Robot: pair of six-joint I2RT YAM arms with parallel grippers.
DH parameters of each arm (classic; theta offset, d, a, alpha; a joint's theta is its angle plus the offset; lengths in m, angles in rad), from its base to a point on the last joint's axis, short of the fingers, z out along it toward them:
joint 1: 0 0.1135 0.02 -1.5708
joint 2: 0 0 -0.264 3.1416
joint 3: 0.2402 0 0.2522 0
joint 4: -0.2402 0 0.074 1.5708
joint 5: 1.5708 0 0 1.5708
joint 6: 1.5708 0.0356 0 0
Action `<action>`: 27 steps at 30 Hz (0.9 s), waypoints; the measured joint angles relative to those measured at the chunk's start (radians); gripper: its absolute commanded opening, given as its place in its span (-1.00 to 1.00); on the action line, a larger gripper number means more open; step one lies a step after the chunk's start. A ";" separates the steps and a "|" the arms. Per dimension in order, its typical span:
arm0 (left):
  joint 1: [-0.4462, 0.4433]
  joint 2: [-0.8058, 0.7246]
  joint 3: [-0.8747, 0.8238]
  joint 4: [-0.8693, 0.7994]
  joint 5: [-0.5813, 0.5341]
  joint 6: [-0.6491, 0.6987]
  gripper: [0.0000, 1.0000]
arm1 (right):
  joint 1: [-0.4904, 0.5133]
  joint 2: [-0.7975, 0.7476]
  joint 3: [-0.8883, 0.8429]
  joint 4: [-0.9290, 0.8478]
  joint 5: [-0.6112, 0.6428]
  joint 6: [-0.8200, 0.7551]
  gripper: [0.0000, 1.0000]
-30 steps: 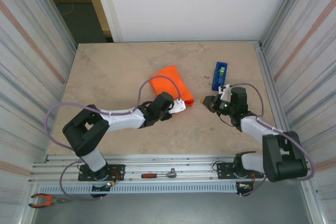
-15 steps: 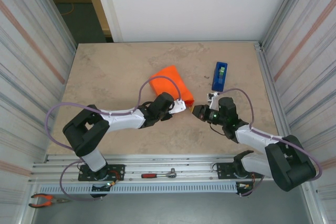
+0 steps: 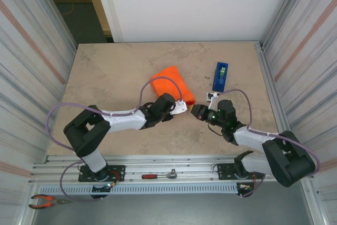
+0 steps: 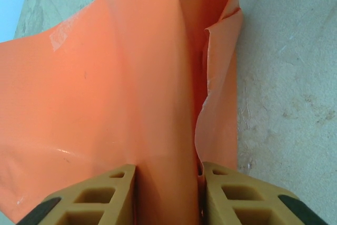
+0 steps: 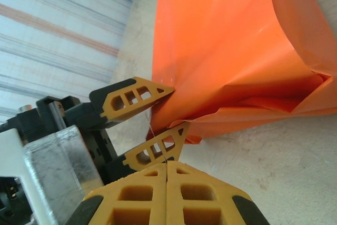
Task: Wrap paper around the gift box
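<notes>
The orange paper (image 3: 169,82) lies folded into a bundle mid-table, and the gift box is hidden. My left gripper (image 3: 181,104) is part open at the bundle's near right end, a fold of paper (image 4: 105,77) between its fingers (image 4: 87,201). My right gripper (image 3: 196,111) is just right of it, its tip nearly touching the paper's corner (image 5: 226,40). In the right wrist view my right gripper (image 5: 167,163) is shut, and a thin clear strip runs from between its tips toward the paper. The left gripper's fingers (image 5: 134,96) stand apart around the paper there.
A blue tape dispenser (image 3: 220,76) stands behind the right gripper, near the right wall. Corrugated walls close in both sides of the table (image 3: 105,72). A ratchet (image 3: 160,175) lies on the front rail and pliers (image 3: 45,200) at the bottom left.
My right gripper has moved left and nearer, from beside the tape dispenser to the paper's corner by the left gripper. The left gripper and the bundle have stayed put.
</notes>
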 measured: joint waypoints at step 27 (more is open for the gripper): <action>-0.005 0.003 0.002 0.000 -0.008 0.001 -0.38 | 0.040 0.297 0.015 0.316 -0.001 0.035 -1.00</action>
